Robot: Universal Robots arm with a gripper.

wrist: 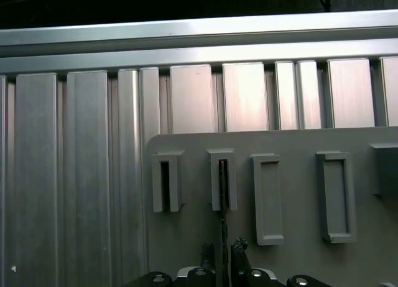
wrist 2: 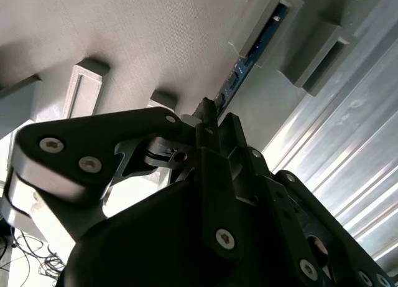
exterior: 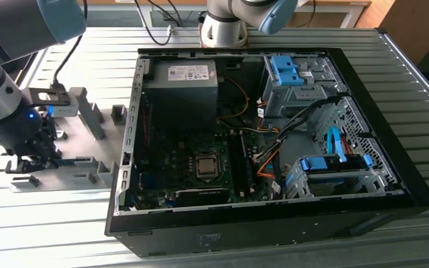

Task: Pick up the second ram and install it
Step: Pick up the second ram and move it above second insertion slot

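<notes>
We see the arm [exterior: 6, 95] bent down at the exterior view's left, well apart from the open computer case [exterior: 274, 226]. Its wrist points at the grey holder plate [exterior: 76, 148], which lies on the ribbed metal surface [exterior: 51, 234]. The gripper [exterior: 29, 163] sits low over that plate.

In the first wrist view the gripper [wrist: 222, 253] is lined up on the second ram [wrist: 222, 200]. This thin dark stick stands on edge with its far end in a narrow slot block [wrist: 222, 155] on the plate. The second wrist view shows the ram [wrist 2: 245, 61] as a blue-green strip running from the block down into the gripper [wrist 2: 216, 116]. The gripper is around the stick's middle, but we cannot tell whether it is clamped on it.

More grey blocks flank the one holding the ram, a narrow one [wrist: 166, 181] and two wider frames [wrist: 267, 197]. In the exterior view the case holds the motherboard [exterior: 192, 167], a power supply [exterior: 181, 84] and blue drive clips [exterior: 285, 70]. Its grey metal side wall stands between the plate and the board.
</notes>
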